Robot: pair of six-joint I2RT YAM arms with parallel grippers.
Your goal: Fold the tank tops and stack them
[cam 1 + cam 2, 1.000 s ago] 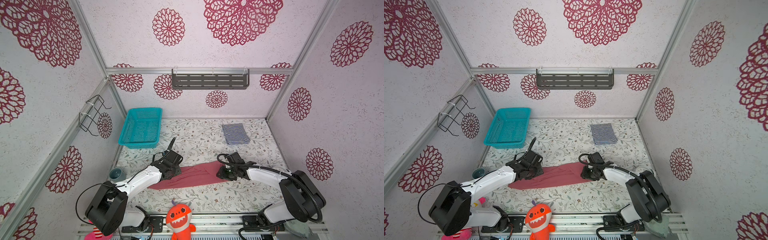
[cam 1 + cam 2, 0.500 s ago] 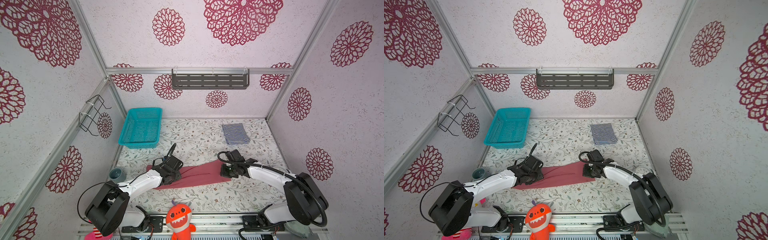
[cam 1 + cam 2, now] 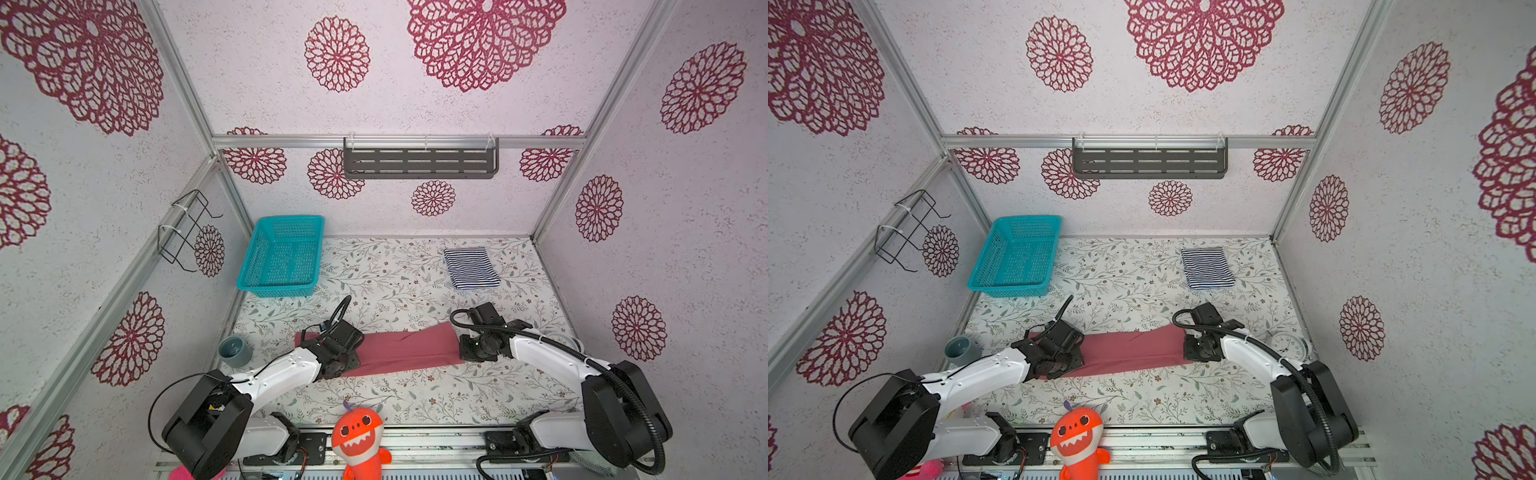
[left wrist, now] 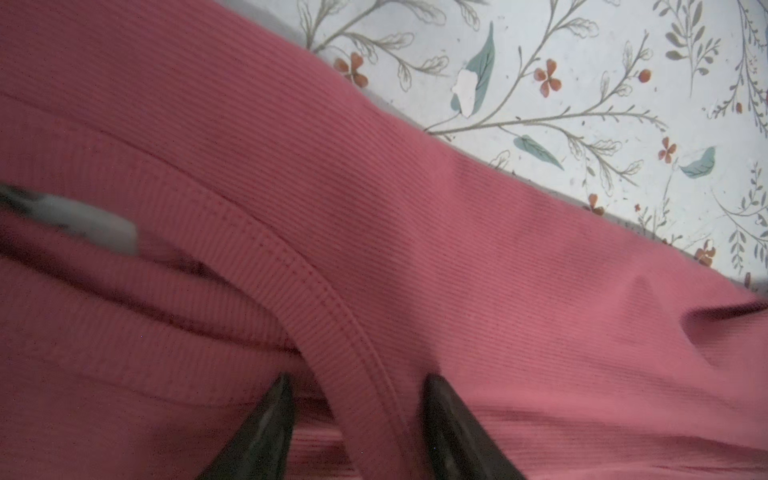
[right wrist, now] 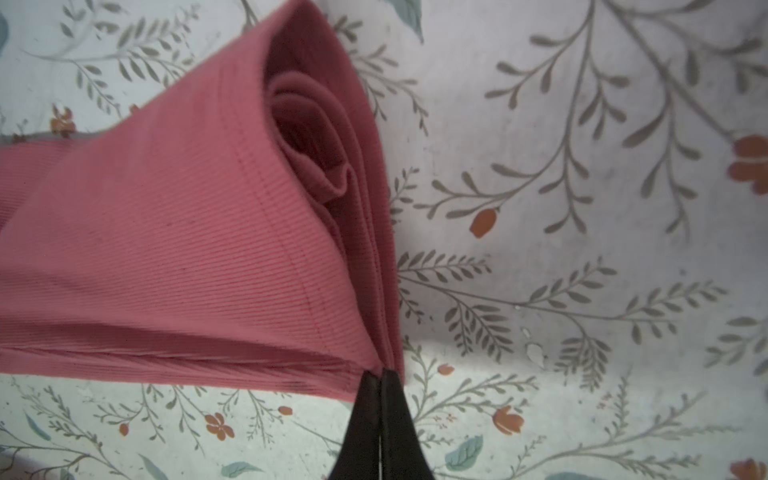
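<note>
The dusty rose-red tank top lies as a long folded strip across the near middle of the floral table. My left gripper is down on its left end. It is open, with a ribbed strap running between its fingers. My right gripper is shut on the near corner of the strip's right end, where the layered hem gapes a little. The striped navy-and-white tank top lies folded at the far right, away from both grippers.
A teal basket stands at the far left. A grey cup sits by the left wall. A white clock lies behind the right arm. An orange plush toy stands at the front edge. A dark shelf hangs on the back wall.
My right gripper has closed on the corner of the rose-red tank top's right end and shifted slightly right. My left gripper has sunk onto the left end.
</note>
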